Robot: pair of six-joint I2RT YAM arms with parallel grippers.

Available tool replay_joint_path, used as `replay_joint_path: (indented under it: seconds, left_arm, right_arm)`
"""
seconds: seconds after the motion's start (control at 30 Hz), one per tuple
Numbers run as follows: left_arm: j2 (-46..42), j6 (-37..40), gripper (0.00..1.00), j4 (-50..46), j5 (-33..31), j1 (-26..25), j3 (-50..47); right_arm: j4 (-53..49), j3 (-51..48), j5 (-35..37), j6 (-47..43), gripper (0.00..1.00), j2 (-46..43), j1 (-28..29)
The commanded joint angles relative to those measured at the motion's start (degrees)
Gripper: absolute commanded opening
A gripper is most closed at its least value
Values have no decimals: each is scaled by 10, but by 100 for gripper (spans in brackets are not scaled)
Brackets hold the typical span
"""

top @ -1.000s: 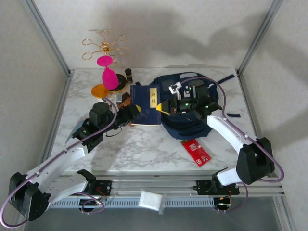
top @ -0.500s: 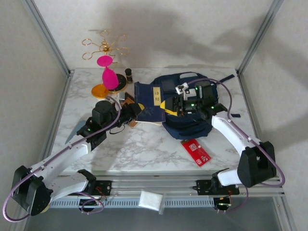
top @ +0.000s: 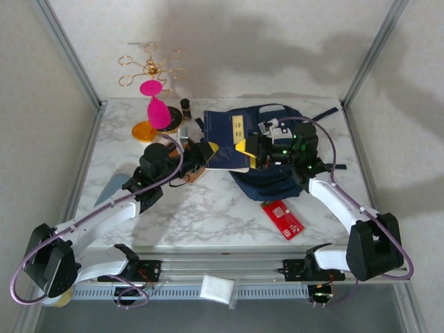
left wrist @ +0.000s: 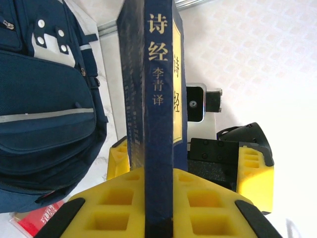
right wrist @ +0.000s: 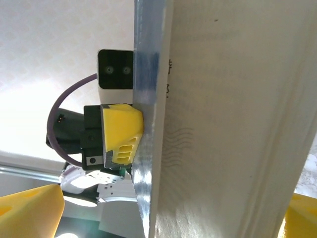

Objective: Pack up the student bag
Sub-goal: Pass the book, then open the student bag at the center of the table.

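**Item 1.** Large navy-blue fabric backpack (top: pixel 277 179). It is soft and rounded, with thin light stripes and a white-grey patch with dark dots. It lies flat on the white marble-patterned table (top: pixel 201 211), in the right half toward the far edge. Its long axis runs from the far edge to the near edge, and dark straps trail toward the right edge. I cannot tell whether its mouth is open or what is inside.

**Item 2.** Stiff rectangular navy-blue book (top: pixel 227 133) with a yellow label, printed characters on the spine and a pale page block. It is held up over the backpack's left side, not inside it.

**Claws.** The left gripper (left wrist: pixel 159 201) has its pocketed yellow pads clamped on the book. The right gripper (top: pixel 246 149) has its yellow fingers spread wide on either side of the page edge and grips nothing.

**Item 3.** Flat red rectangular card (top: pixel 282 218), on the table just in front of the backpack, toward the near edge.

**Item 4.** Gold wire stand (top: pixel 149 67) and orange disc (top: pixel 143 130), by the far-left corner.
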Motion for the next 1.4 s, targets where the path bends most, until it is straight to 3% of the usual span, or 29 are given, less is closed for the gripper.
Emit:
replay_joint_path:
  seconds: [0.0,0.17,0.33,0.6,0.63,0.67,0.7,0.73,0.9,1.0,1.2,1.37]
  left_arm:
    - [-6,-4,0,42,-2,-5,26]
    - [-9,30,0,-26,-33,-5,34]
    - [3,34,0,-23,-18,-7,43]
    - [7,57,0,-48,-23,-9,47]
    - [9,60,1,-47,-22,-10,48]
    - [10,68,13,-47,-20,-9,49]
    - [13,78,26,-48,-19,-10,51]
    - [15,90,31,-51,-18,-11,54]
    - [54,218,41,-169,-51,-24,117]
    - [95,308,48,-190,-40,-49,150]
    - [235,478,52,-251,-14,-107,257]
    - [372,554,51,-316,-3,-148,374]
  right_arm:
    - [82,-9,-19,48,97,-11,1]
    - [133,-8,-18,85,82,-24,0]
    - [54,-4,-8,30,60,-18,1]
    - [-96,26,24,-84,7,-7,-12]
    - [-112,32,26,-95,3,-9,-16]
    - [-128,39,30,-106,0,-11,-21]
    - [-151,47,36,-118,0,-16,-29]
    - [-175,54,41,-131,0,-20,-39]
    - [-367,109,119,-249,0,-40,-132]
    - [-426,116,160,-282,0,-51,-195]
    - [-469,108,210,-302,0,-61,-322]
    - [-495,106,258,-320,0,-69,-389]
